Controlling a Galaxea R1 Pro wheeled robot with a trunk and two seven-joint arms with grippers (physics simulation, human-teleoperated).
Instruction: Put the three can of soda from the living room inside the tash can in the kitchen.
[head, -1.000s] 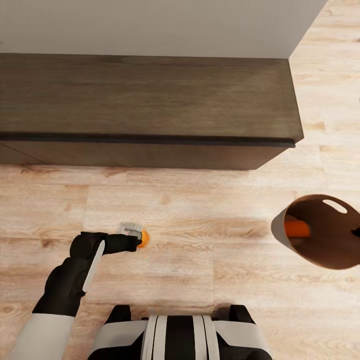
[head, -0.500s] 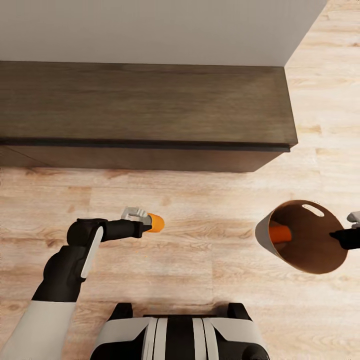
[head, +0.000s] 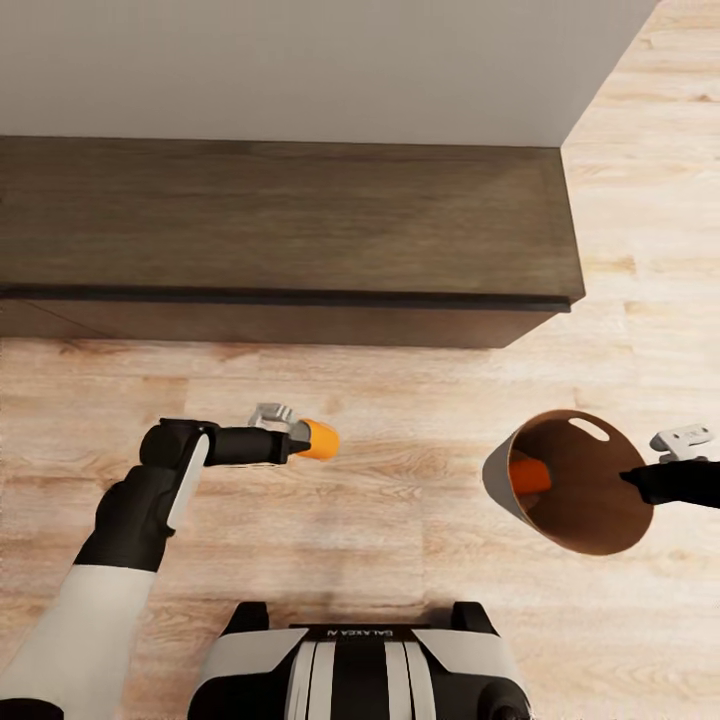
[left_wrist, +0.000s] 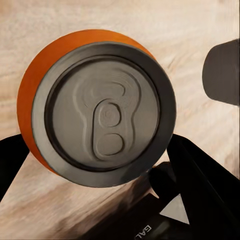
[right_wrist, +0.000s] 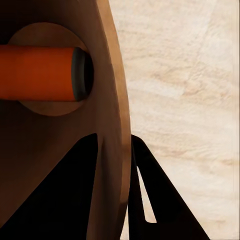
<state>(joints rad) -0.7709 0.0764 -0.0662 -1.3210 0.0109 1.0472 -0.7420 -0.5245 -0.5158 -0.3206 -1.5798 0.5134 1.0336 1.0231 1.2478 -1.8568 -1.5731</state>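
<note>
A long dark low cabinet ran across the upper half of the head view against a pale wall, with the light wood floor below it. At the right of the frame the tash can hung tilted above the floor, the right gripper clenched on its rim and an orange can of soda lying inside it. At centre left the left gripper had its fingers grasping a second orange can.

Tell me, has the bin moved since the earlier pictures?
Yes. The bin, held at its rim by the right hand, has shifted left: it was right of the cabinet's end, now nearly under it.
</note>
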